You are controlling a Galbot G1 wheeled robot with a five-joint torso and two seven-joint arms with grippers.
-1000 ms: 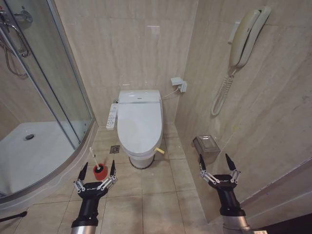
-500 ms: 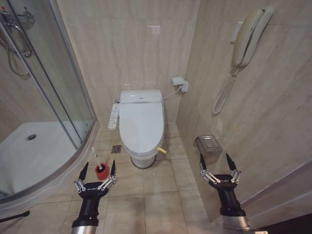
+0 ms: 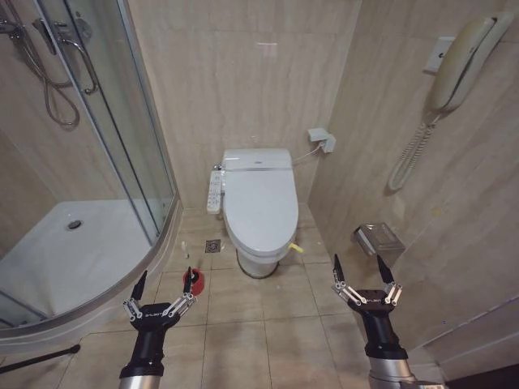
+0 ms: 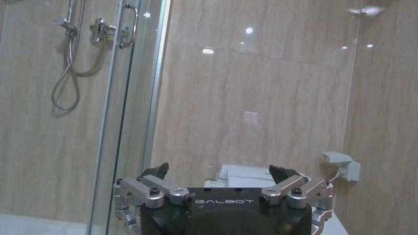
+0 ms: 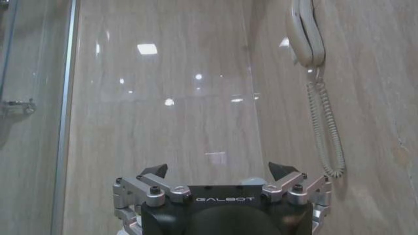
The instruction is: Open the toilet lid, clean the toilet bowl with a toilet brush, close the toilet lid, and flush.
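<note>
- the left tool point(image 3: 163, 286) is released, its two dark fingers spread wide, held level well above the tiled floor point(image 3: 259, 340) and holding nothing.
- the right tool point(image 3: 362, 274) is likewise released and empty, level with the left one and well apart from it, close by the right-hand wall.
- the toilet brush point(image 3: 193, 280) stands in its small red cup on the floor just beyond the left tool's inner finger, well below it and not touching.
- the toilet lid point(image 3: 259, 207) lies shut over the toilet bowl point(image 3: 258, 261), ahead of both tools and between them, a yellow strap point(image 3: 295, 247) poking from the edge on the right tool's side.
- a white button panel point(image 3: 215, 190) sits on the left tool's side of the toilet; a metal paper holder is on the right-hand wall just beyond the right tool.
- farther off, the shower enclosure point(image 3: 97, 162) lies beyond the left tool and a wall phone point(image 3: 458, 65) hangs high above the right tool.
- judged from this, the task stands at its first step: approach, with the lid not yet opened. the next move calls for closing in until a tool can reach the lid, most likely at the yellow strap.
- against the earlier frames the whole head view has shifted: toilet, brush and paper holder sit further right and the shower shows more, so the camera has turned; the tools hold the same spread pose.
</note>
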